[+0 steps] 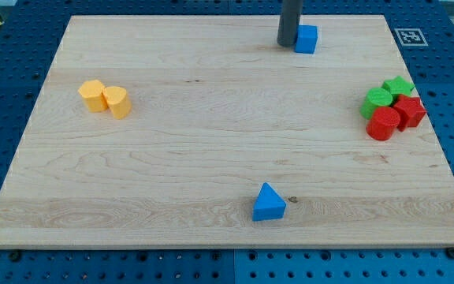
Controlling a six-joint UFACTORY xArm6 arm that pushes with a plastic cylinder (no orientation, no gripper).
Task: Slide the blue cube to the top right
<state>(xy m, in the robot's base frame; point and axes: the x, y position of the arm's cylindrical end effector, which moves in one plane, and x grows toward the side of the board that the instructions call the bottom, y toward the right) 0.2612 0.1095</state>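
Contact was seen in the camera view: my tip (288, 43), a bare rod with nothing to clench or release, stood touching the blue cube (307, 39) on its left, upper centre; top right lay rightward.

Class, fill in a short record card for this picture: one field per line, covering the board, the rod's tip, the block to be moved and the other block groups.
surface: pale wooden board
my tip: at the view's top, touching the left side of the blue cube
blue cube position: near the top edge, right of centre
yellow blocks: two, touching, view's left
green blocks: two, view's right
red blocks: two, just below the green ones
blue triangular block: view's bottom, alone
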